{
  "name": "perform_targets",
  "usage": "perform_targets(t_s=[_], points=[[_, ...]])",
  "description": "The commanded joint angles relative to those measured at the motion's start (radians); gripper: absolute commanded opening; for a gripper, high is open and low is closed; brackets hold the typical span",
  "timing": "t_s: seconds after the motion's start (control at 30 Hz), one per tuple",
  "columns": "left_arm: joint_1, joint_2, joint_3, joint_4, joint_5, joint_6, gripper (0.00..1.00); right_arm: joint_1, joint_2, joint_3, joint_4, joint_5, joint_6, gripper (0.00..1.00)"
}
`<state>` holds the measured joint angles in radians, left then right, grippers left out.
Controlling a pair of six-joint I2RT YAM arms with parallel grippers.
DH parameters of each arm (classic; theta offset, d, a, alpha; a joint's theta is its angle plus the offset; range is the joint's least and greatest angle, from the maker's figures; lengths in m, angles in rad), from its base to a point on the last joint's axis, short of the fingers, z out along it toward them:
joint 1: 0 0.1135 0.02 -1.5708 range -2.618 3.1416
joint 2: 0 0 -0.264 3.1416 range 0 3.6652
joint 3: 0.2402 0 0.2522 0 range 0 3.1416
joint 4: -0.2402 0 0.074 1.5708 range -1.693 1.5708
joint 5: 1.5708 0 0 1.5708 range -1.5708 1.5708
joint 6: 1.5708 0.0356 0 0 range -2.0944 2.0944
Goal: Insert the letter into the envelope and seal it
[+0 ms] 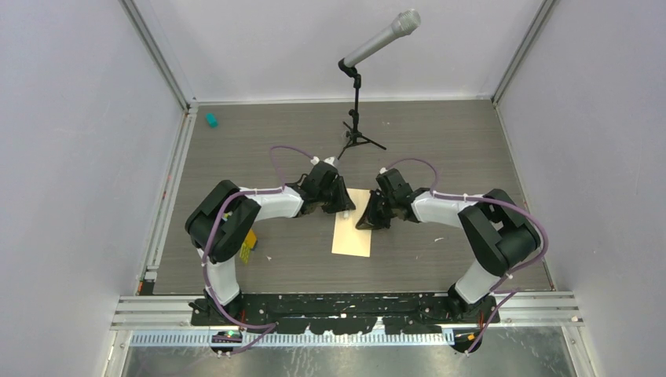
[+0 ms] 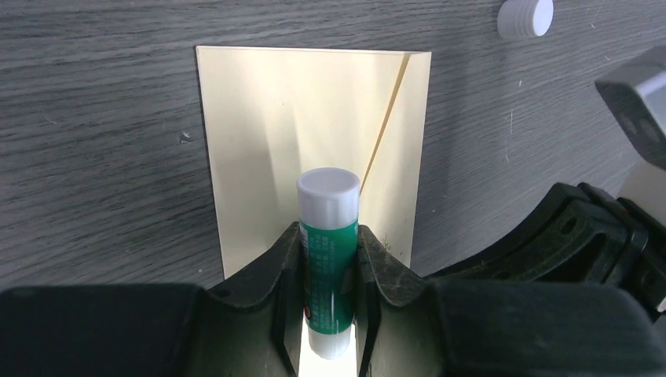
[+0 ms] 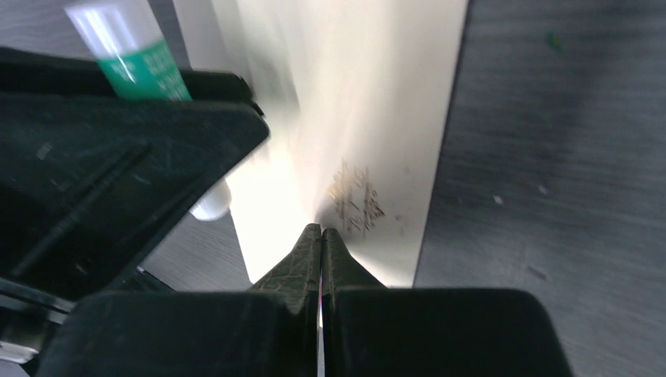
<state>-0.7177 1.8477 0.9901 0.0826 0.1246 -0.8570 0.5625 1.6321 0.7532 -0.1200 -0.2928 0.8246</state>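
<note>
long tan paper envelope flat on the grey wood-grain counter, between the arms. left jaws clamp a green white-capped glue stick; right jaws pressed together, tips at the envelope's edge.

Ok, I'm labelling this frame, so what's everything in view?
envelope: one, pale tan, flat at table centre
glue stick: one, green and white, gripped over the envelope
cap: one, white, on the table beside the envelope
microphone: one, grey on black tripod, far middle
teal object: one, far left corner
yellow object: one, by the left arm
table: one, grey wood-grain
left fingers: two, black, shut on the glue stick
right fingers: two, black, shut, tips on the envelope
</note>
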Motion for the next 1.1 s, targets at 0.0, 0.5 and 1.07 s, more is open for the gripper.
perform_targets(t_s=[0.0,0.5,1.07], points=[[-0.003,0.018,-0.048,-0.09,0.0,0.021,0.0,-0.012,0.062,0.029,0.05,0.106,-0.012,0.01],[0.009,0.011,-0.064,-0.087,0.01,0.021,0.0,-0.021,0.123,0.051,0.093,0.096,0.015,0.01],[0.021,0.021,-0.064,-0.087,0.044,0.047,0.0,-0.145,0.117,0.054,0.092,0.078,0.012,0.01]])
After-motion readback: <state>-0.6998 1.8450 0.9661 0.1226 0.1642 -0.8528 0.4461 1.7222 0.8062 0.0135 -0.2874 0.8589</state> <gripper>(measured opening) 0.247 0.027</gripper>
